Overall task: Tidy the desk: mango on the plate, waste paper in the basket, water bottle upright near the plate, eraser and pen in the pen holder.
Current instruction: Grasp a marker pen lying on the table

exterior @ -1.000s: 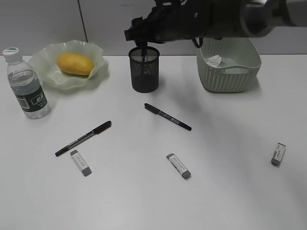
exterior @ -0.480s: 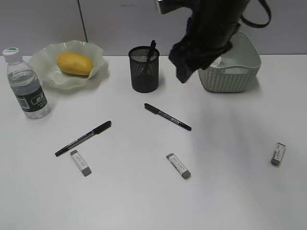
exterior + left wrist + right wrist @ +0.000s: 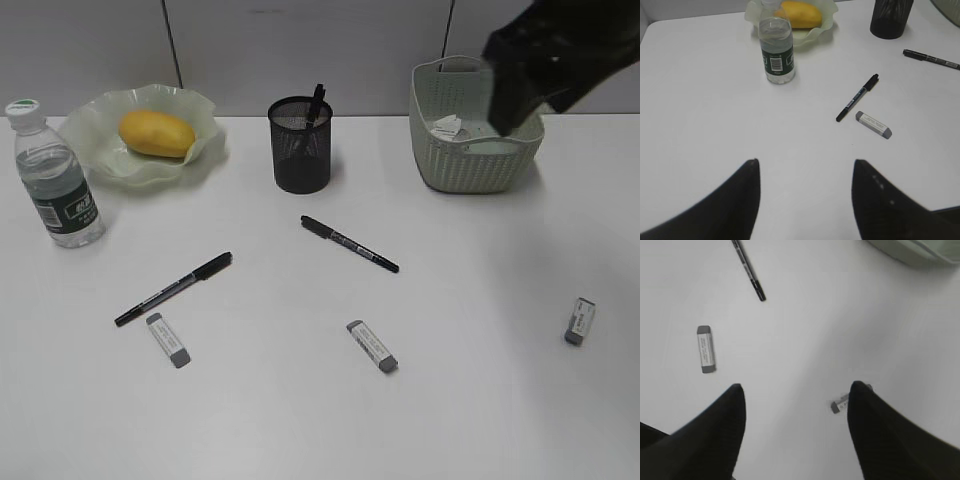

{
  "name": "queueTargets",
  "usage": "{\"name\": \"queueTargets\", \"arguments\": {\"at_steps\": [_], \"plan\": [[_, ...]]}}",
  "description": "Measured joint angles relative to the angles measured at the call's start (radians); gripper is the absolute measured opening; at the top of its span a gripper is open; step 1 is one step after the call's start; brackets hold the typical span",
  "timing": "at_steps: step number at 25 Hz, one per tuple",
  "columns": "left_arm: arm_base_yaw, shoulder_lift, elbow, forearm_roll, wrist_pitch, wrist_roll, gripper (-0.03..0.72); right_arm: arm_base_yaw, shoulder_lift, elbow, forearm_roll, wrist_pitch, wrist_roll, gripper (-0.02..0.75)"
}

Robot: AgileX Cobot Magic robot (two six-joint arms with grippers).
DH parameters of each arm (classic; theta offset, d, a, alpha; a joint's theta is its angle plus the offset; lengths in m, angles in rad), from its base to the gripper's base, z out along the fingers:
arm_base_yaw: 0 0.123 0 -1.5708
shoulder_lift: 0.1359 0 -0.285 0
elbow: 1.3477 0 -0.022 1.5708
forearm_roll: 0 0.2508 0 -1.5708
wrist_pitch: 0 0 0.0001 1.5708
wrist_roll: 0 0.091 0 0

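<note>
The mango [image 3: 156,133] is seen lying on the plate [image 3: 205,115] at the far left of the table [image 3: 300,420], and the water bottle [image 3: 55,178] stands upright just beside the plate. One pen [image 3: 313,108] is seen standing in the pen holder [image 3: 300,150]. The waste paper [image 3: 447,125] is seen inside the basket [image 3: 470,165].

Two pens are still found lying on the table: one [image 3: 172,289] toward the left, another [image 3: 350,244] in front of the pen holder. Three erasers lie flat: one [image 3: 168,340] just beside the left pen, one [image 3: 372,346] near the middle, one [image 3: 580,321] at the right.

The right gripper [image 3: 796,412] is held with its jaws apart and nothing between them; in its wrist view the right eraser [image 3: 839,403] is seen below it, close to one finger, while the middle eraser [image 3: 706,349] and a pen [image 3: 749,271] lie well apart from it. In the exterior view this arm appears as a dark blur above the basket.

The left gripper [image 3: 805,190] is likewise held apart and empty above bare table, with the left pen [image 3: 858,97] and eraser [image 3: 873,124] well ahead of it.
</note>
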Motion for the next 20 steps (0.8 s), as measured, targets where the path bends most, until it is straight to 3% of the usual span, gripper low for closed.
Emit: {"name": "queueTargets", "arguments": {"at_steps": [9, 20], "plan": [[0.000, 0.000, 0.000, 0.000, 0.000, 0.000, 0.445, -0.169, -0.390, 0.427, 0.010, -0.039, 0.058, 0.509], [0.000, 0.000, 0.000, 0.005, 0.000, 0.000, 0.445, -0.189, -0.930, 0.881, 0.007, -0.172, 0.206, 0.507]]}}
